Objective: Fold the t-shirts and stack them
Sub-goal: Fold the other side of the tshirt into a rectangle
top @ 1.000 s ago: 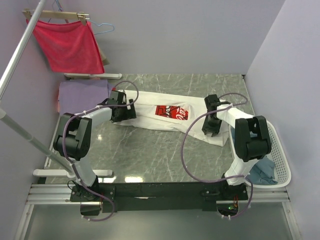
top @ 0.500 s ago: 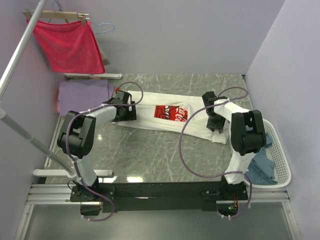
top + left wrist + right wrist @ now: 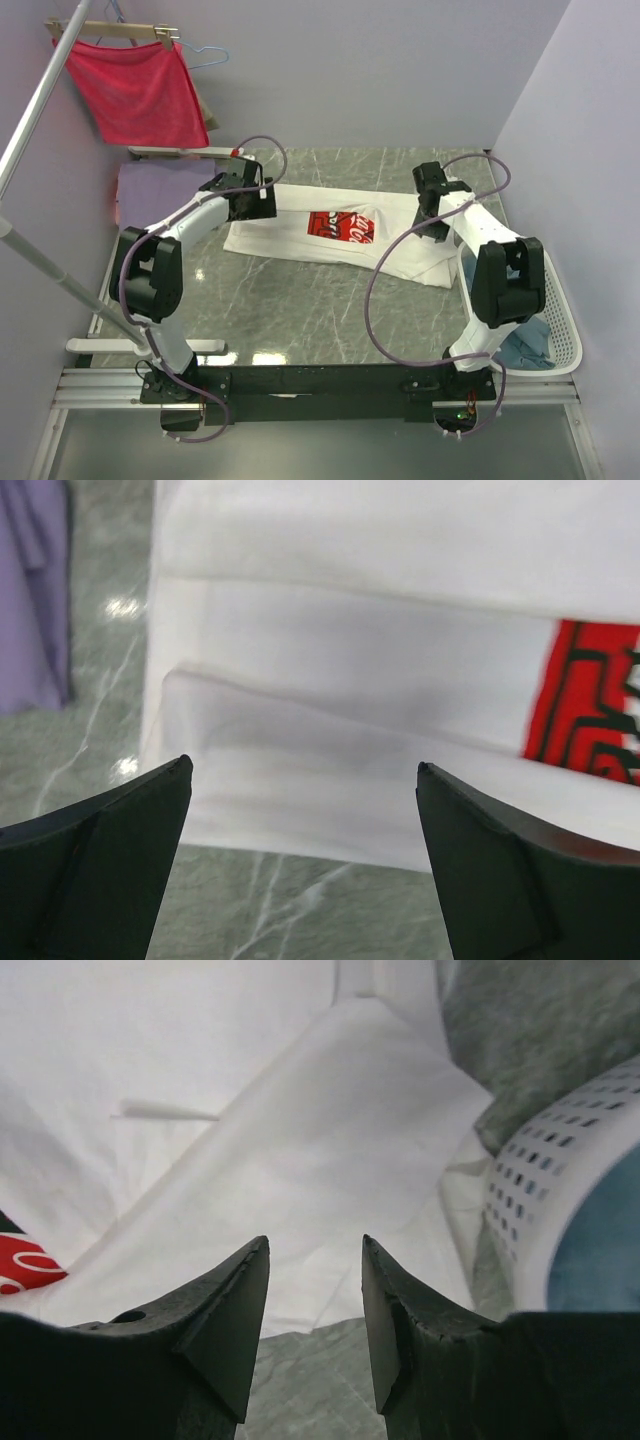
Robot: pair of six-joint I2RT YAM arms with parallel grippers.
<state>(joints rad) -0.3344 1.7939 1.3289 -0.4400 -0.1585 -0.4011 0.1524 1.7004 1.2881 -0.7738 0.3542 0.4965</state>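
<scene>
Three tees on show, and the white t-shirt [image 3: 295, 235] has centre stage, stretched crosswise over the green marble tabletop [image 3: 300, 310] with its red chest print [image 3: 342, 224] facing up. Its long edges are turned in, so it lies as a broad folded band, and the left wrist view shows those layers stepped one over another at the shirt's left end.

Over that very end hovers the left claw [image 3: 305, 765], fingers flung wide with nothing between them, only white cloth and a strip of marble underneath. Just off to the side lies the lavender t-shirt [image 3: 165, 190], folded at the far left edge of the tabletop, near the white one but parted from it by a sliver of bare stone.

Across to the other side now: the right claw [image 3: 312, 1245] hangs over the shirt's right end, its fingers standing partly apart and pinching nothing. Through the gap comes smooth white fabric with one angled fold running up and away, and a corner of the red print peeks in at the lower left of that wrist view.

Hard by the right arm sits the white slotted laundry basket [image 3: 566, 318], at the right edge of the tabletop, and the grey-blue t-shirt [image 3: 522, 345] lies crumpled inside it. Up at the back left, a red cloth [image 3: 135, 90] dangles from a hanger on the rail.
</scene>
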